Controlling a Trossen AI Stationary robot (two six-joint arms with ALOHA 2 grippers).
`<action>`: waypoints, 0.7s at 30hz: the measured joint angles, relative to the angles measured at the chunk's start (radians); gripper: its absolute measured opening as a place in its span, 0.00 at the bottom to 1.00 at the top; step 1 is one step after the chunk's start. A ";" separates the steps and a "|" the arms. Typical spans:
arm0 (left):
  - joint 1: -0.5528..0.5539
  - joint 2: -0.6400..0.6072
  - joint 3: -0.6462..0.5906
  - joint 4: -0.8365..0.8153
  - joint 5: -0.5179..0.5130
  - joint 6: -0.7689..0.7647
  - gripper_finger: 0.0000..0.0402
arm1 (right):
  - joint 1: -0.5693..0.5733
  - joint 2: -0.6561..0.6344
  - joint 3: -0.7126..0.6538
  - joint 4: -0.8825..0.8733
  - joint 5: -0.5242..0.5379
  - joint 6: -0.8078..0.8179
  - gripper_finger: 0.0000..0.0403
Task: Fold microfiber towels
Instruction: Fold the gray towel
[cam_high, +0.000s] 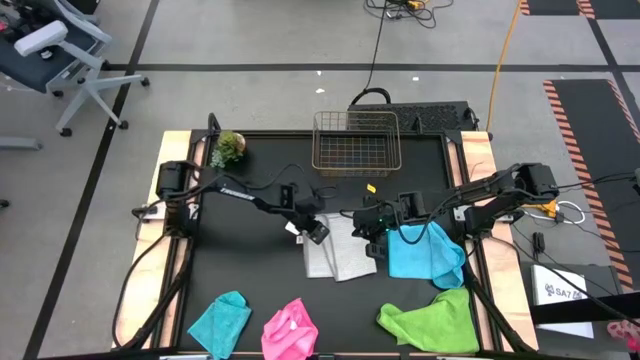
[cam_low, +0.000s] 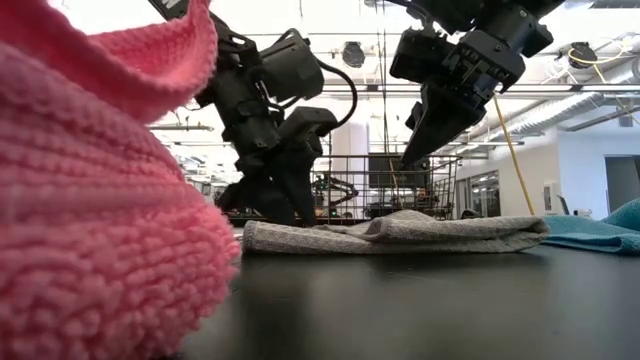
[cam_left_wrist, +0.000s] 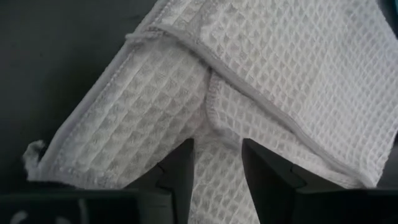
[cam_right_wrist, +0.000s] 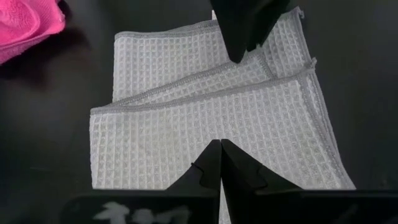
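Right now the white towel (cam_high: 336, 255) is lying folded over on itself near the middle of the black table (cam_high: 250, 270), one layer overlapping another with its stitched hems showing. The left gripper (cam_high: 314, 232) is hanging just over the towel's far left corner, its fingers (cam_left_wrist: 180, 180) standing a narrow gap apart with nothing between them. The right gripper (cam_high: 374, 243) is hovering over the towel's right edge with its fingers (cam_right_wrist: 208, 168) pressed together, gripping nothing. Just beside the white towel, the sky blue towel (cam_high: 425, 252) is sitting rumpled. Along the near edge the teal towel (cam_high: 222, 320), hot pink towel (cam_high: 290, 331) and lime green towel (cam_high: 435, 320) are lying crumpled, well apart from the grippers.
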 joint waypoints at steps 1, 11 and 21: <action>0.000 0.004 0.000 0.008 0.000 -0.001 0.35 | 0.000 0.000 0.000 0.001 0.000 0.000 0.00; 0.004 0.006 -0.001 0.090 0.021 -0.018 0.35 | 0.000 0.000 0.000 0.004 0.000 0.000 0.00; 0.004 0.006 -0.001 0.094 -0.013 -0.021 0.32 | 0.000 0.000 0.000 0.004 0.000 0.000 0.00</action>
